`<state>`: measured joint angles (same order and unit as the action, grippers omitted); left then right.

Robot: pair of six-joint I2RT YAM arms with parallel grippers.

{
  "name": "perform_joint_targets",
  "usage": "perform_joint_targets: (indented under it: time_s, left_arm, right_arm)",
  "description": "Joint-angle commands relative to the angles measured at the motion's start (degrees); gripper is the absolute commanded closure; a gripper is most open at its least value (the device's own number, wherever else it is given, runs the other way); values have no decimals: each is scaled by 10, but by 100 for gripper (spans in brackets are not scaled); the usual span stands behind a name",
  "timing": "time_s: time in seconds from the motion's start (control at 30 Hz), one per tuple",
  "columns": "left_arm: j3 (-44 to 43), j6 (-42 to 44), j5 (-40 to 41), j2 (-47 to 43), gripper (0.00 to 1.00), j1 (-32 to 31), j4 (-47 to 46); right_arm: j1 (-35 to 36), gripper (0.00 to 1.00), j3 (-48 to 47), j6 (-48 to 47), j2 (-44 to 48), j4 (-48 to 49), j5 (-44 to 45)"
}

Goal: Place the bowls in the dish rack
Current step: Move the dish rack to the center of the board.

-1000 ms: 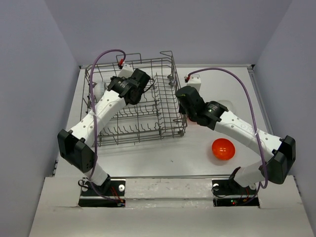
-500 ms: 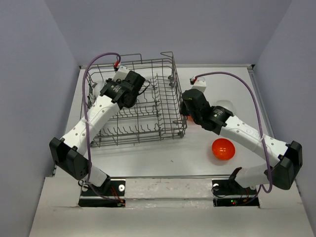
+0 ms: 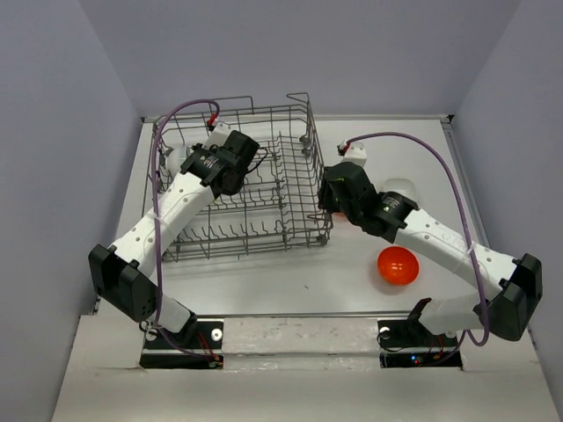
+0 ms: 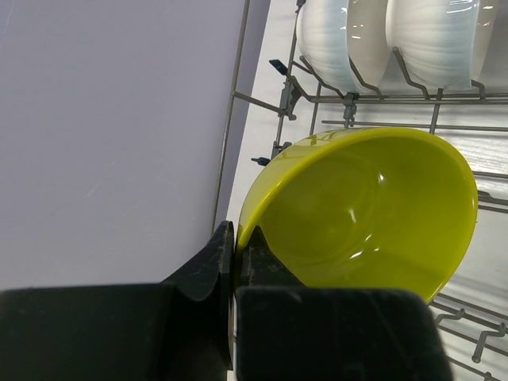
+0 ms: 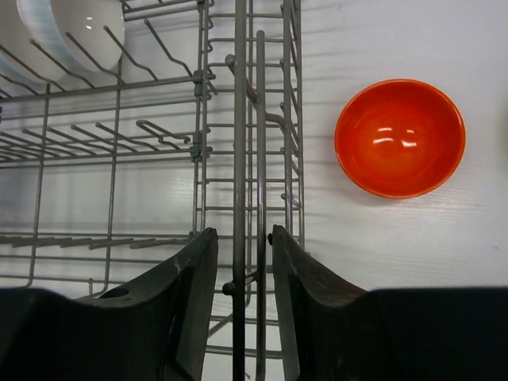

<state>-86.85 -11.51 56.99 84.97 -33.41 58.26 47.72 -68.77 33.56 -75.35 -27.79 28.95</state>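
The dish rack (image 3: 246,224) is set on the counter (image 3: 290,272), its left wall close beside the grey side panel (image 4: 111,119), so little room is left along that edge. Above the middle of the rack's left side the left gripper (image 4: 232,248) is held fully closed, pinched on the rim of a yellow-green bowl (image 4: 365,214). This bowl is tilted on edge, its hollow turned away from the panel, and it hangs over the tines just inside the rack's left wall. Beyond it, against the rack's far wall, two white bowls (image 4: 333,40) are stood on edge between the tines. The middle and near rows of the rack are seen bare. The right gripper (image 5: 240,232) is placed astride the upright wires of the rack's right wall, with its jaws parted and a gap shown at the left finger, so nothing is gripped. Just outside that right wall an orange-red bowl (image 5: 399,136) sits mouth up on the counter, apart from the wires. In the overhead view another orange-red bowl (image 3: 397,265) lies off the rack's near-right corner with open counter around it.
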Motion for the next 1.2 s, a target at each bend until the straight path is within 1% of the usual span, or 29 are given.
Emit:
perform_joint_targets:
  time_s: [0.0, 0.1, 0.17, 0.23, 0.3, 0.37, 0.47, 0.5, 0.53, 0.57, 0.63, 0.67, 0.7, 0.73, 0.77, 0.87, 0.97, 1.17]
  left_arm:
    - [2, -1, 16, -30, 100, -3, -10]
    - [5, -1, 14, -34, 100, -2, -11]
    - [8, -2, 14, -42, 100, -3, -13]
    - [9, -2, 14, -49, 100, -3, -14]
    - [12, -1, 12, -53, 100, -3, -16]
    - [12, -1, 11, -57, 100, -3, -16]
    - [12, -1, 10, -60, 100, -3, -16]
    - [12, -1, 10, -61, 100, -3, -15]
    - [11, -2, 10, -62, 100, -3, -14]
    - [10, -3, 10, -63, 100, -3, -13]
    - [10, -3, 9, -63, 100, -3, -13]
    - [11, -3, 8, -63, 100, -2, -14]
    - [11, -3, 8, -63, 100, -3, -14]
    - [12, -3, 7, -63, 100, -3, -14]
    - [12, -3, 5, -63, 100, -3, -15]
    - [12, -3, 3, -64, 100, -3, -15]
    - [12, -2, 1, -65, 100, -3, -15]
    - [11, -2, -2, -60, 100, -3, -13]
  right_arm:
    - [6, 60, -58, -22, 6, -38, 10]
    - [6, 59, -91, -28, -8, -52, 22]
    - [6, 55, -117, -31, -11, -58, 29]
    - [6, 54, -134, -36, -14, -58, 37]
    - [6, 49, -165, -52, -17, -60, 47]
    - [6, 48, -186, -70, -21, -60, 44]
    - [6, 48, -214, -93, -20, -56, -6]
    - [6, 48, -216, -96, -18, -53, -53]
    - [6, 48, -214, -99, -17, -49, -83]
    - [6, 48, -204, -104, -14, -46, -137]
    - [6, 48, -190, -111, -12, -36, -182]
    - [6, 48, -182, -108, -7, -35, -187]
    - [6, 48, -175, -108, -3, -37, -182]
    - [6, 48, -161, -106, 2, -44, -147]
    - [6, 48, -157, -98, 10, -53, -88]
    - [6, 47, -157, -87, 17, -103, -4]
    - [6, 48, -152, -76, 30, -144, 17]
    - [6, 48, -123, -61, 40, -168, 29]
